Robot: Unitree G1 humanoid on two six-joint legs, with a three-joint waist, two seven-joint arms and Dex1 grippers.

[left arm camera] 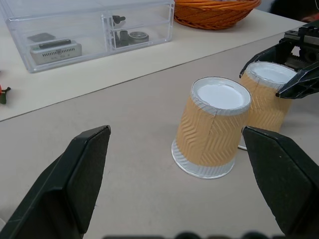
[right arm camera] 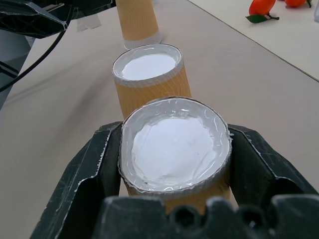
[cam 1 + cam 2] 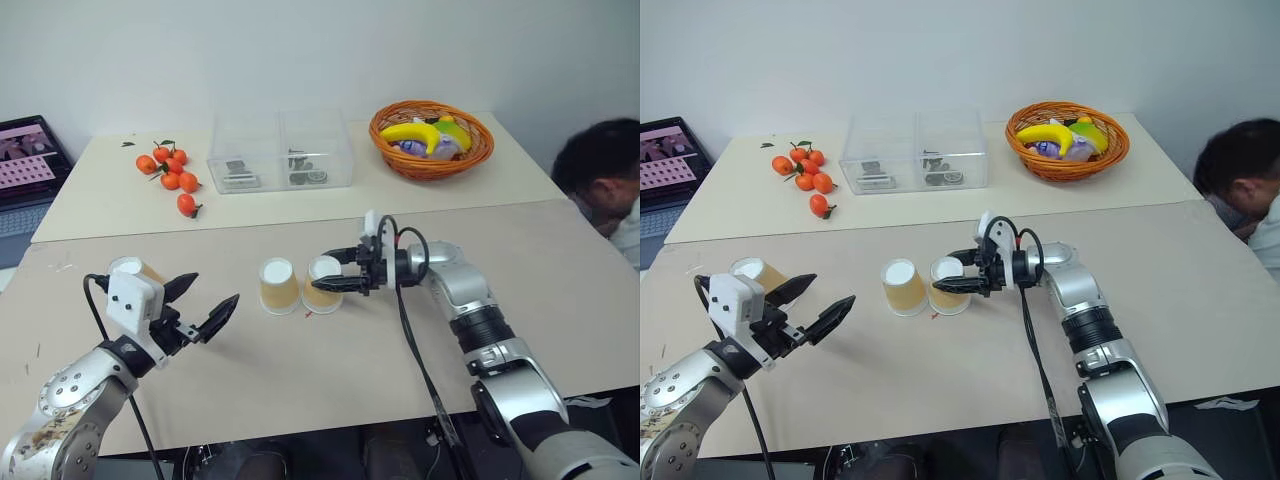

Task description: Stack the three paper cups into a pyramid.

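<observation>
Working across the beige table (image 3: 300, 370), you have two inverted cups mid-frame: the base cup (image 3: 279, 286) and the second cup (image 3: 323, 284), bracketed by the right gripper (image 3: 340, 272), jaws loosening around its top. Set it just beside its neighbour before withdrawing. Your left gripper (image 3: 205, 305) gapes wide, lower left. The third cup (image 2: 137, 20) appears inverted in the right wrist view.

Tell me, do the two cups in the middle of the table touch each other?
Cannot tell. In the left wrist view the nearer cup overlaps the cup between the right gripper's fingers, hiding any gap.
</observation>
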